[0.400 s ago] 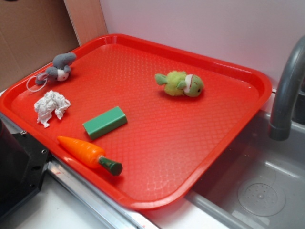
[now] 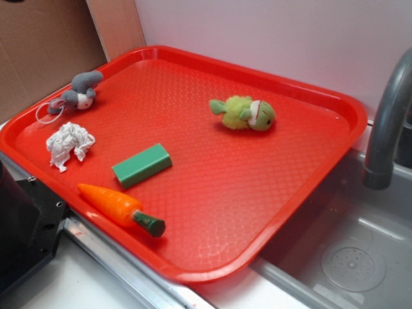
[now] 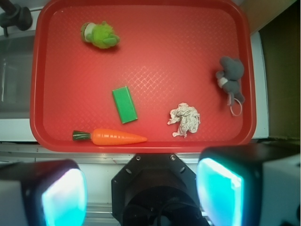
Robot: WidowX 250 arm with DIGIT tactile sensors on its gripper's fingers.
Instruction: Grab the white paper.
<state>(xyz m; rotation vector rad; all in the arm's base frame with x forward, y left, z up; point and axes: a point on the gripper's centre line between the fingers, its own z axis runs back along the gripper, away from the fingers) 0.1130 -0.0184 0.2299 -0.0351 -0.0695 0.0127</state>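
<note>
The white paper [image 2: 69,143] is a small crumpled wad on the left part of the red tray [image 2: 309,96], between the plush mouse and the green block. In the wrist view the white paper [image 3: 185,119] lies near the tray's near edge, right of centre. My gripper [image 3: 141,193] is high above and in front of the tray [image 3: 141,143], well apart from the paper. Its two glowing cyan pads [image 3: 63,197] stand wide apart with nothing between them. The gripper itself does not show in the exterior view.
On the tray lie a grey-and-white plush mouse [image 2: 78,92] with a string loop, a green block [image 2: 141,165], an orange carrot [image 2: 119,207] and a green plush toy [image 2: 244,113]. A sink [image 2: 351,257] with a grey faucet [image 2: 386,122] lies to the right. A black base [image 2: 26,222] sits front left.
</note>
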